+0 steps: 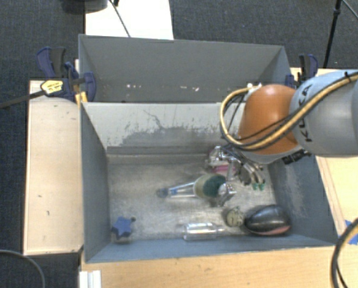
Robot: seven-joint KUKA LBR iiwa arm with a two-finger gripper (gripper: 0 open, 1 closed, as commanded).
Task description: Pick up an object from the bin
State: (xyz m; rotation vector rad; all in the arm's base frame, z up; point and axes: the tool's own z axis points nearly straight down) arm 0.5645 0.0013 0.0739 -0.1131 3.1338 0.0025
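Bin (95,179) of grey metal holds the pincer (230,183) low over its floor; whether it is apart or together I cannot tell. Below and right of it lies a black oval mouse (266,219). Just beside it, upper left, lies a green-headed brush (208,188). Further below is a clear tube (202,228), and far left a blue piece (123,225).

Small blue item (122,225): lies alone at lower left, well apart from the others. Clear tube-shaped item (201,228): lies flat, left of a small round greyish item (232,216). Black oval object (266,219): just beside the round item, on its right.
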